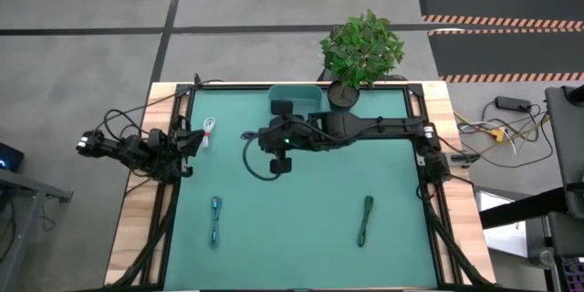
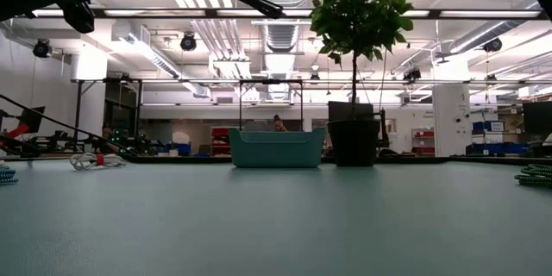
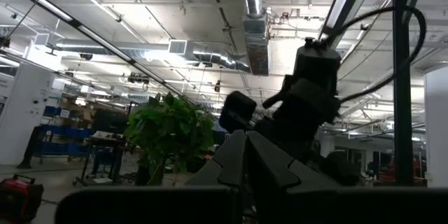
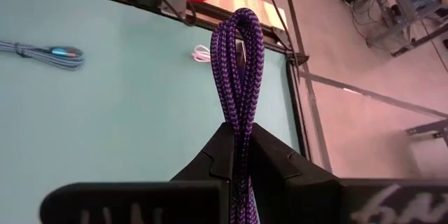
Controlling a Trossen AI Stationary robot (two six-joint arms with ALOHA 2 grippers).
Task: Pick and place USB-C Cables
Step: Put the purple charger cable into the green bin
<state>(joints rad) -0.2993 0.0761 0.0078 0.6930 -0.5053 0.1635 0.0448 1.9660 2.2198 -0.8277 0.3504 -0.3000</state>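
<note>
A purple braided cable (image 4: 238, 77) is folded into a loop and pinched between the fingers of the right gripper (image 4: 238, 155), its bend standing up past the fingertips. Seen from above, the right gripper (image 1: 281, 136) hangs over the green mat (image 1: 301, 228) a little toward eleven o'clock from the mat's middle, its arm reaching in from the three o'clock edge. Just past it toward twelve o'clock sits a teal bin (image 1: 301, 99), and beside that, toward one o'clock, a potted plant (image 1: 360, 50).

Three more cables lie loose on the mat. The white-and-red cable (image 1: 210, 131) rests near the ten o'clock edge, close to the left gripper (image 1: 193, 141). The blue cable (image 1: 216, 219) lies stretched out toward seven o'clock, and the green cable (image 1: 366, 219) toward five o'clock, well apart from each other.

The left arm waits at the nine o'clock edge of the table, its gripper over the mat's border. Its fingers (image 3: 231, 168) are pressed together with nothing between them, pointing across toward the right arm and the plant.

From table level, the bin (image 2: 277, 148) and plant pot (image 2: 354, 134) stand side by side at the far end.
</note>
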